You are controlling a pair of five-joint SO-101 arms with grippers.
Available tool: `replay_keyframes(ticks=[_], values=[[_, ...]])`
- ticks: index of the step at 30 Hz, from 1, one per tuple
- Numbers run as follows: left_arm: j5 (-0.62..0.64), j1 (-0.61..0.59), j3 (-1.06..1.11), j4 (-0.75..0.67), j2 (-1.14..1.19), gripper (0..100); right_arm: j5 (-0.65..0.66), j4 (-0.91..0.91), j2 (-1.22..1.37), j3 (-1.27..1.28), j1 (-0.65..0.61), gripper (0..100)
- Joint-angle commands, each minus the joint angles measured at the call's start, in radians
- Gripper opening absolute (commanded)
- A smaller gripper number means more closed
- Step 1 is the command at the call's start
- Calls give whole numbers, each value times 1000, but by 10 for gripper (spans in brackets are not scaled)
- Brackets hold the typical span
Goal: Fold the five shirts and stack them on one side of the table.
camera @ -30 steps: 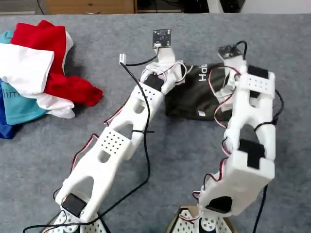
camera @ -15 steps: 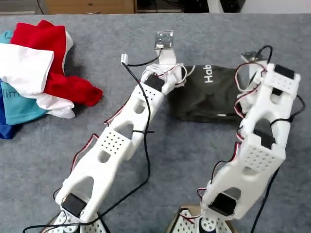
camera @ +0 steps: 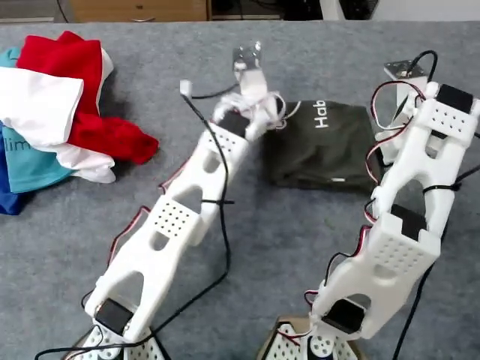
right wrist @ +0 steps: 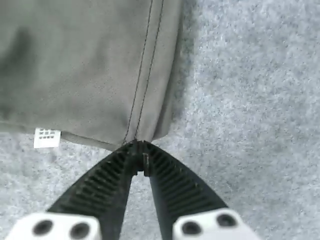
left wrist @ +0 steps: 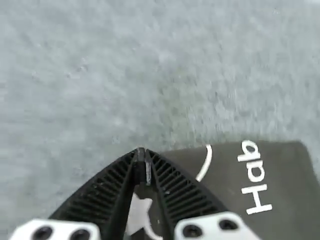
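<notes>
High view | black shirt [camera: 324, 150] edges squared | shirt pile [camera: 64, 112] well apart

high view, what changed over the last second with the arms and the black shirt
The right arm swung out to its right, and the black shirt slid a little that way with it. The left arm shifted only slightly at the wrist. The right end effector is shut at the shirt's corner, the left end effector shut at its edge. The pile of shirts stayed put.
</notes>
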Motion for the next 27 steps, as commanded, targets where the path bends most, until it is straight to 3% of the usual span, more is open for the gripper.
replay_keyframes(ticks=[1, 5, 12, 16, 20, 27], values=[[12, -54, -81, 132, -176, 22, -14, 35, -68, -12, 19, 2], [-28, -83, -80, 299, -295, 51, -86, 55, -62, -4, 24, 41], [-333, -97, -78, 671, -489, 63, -253, 28, -50, 25, -21, 221], [-431, -124, -78, 833, -561, 63, -302, -94, -8, 137, -65, 306], [-377, -244, -71, 838, -636, 63, -325, -239, 47, 226, -110, 306], [-361, -379, -23, 838, -785, 63, -354, -270, 140, 217, -147, 238]])
